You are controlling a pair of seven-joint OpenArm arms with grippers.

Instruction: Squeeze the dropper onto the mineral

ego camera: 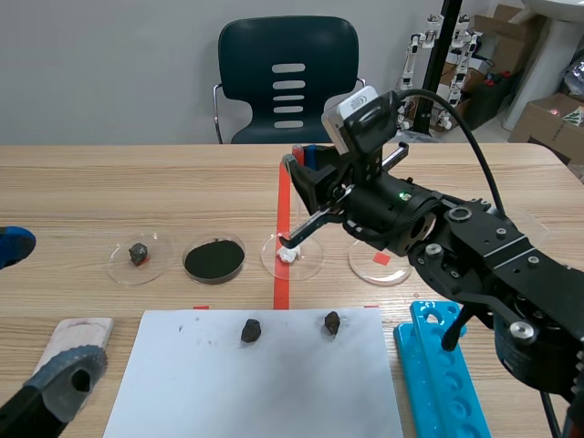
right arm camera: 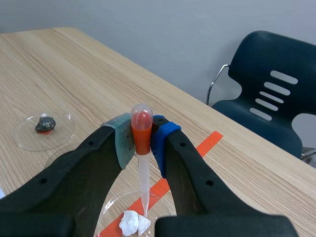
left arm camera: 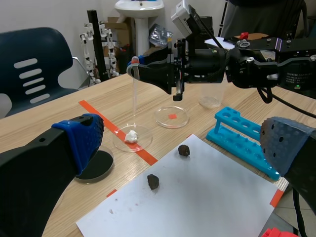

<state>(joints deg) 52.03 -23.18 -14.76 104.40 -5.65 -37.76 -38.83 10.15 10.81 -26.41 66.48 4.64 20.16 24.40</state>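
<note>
Where the wooden table (ego camera: 137, 182) fills the frame, we record a white sheet (ego camera: 274, 392) at lower centre. The left gripper (left arm camera: 182, 140), at lower left, stands wide open and holds nothing. The right gripper (right arm camera: 142, 140), at centre, is clamped on the upright dropper (right arm camera: 143, 168) over a clear dish (ego camera: 313, 263), its tip just over the white mineral (ego camera: 288, 256); we cannot tell whether they touch.

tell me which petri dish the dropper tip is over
The dish holding the white lump, on the tape line; others have a grey rock, black powder, a red square.
</note>
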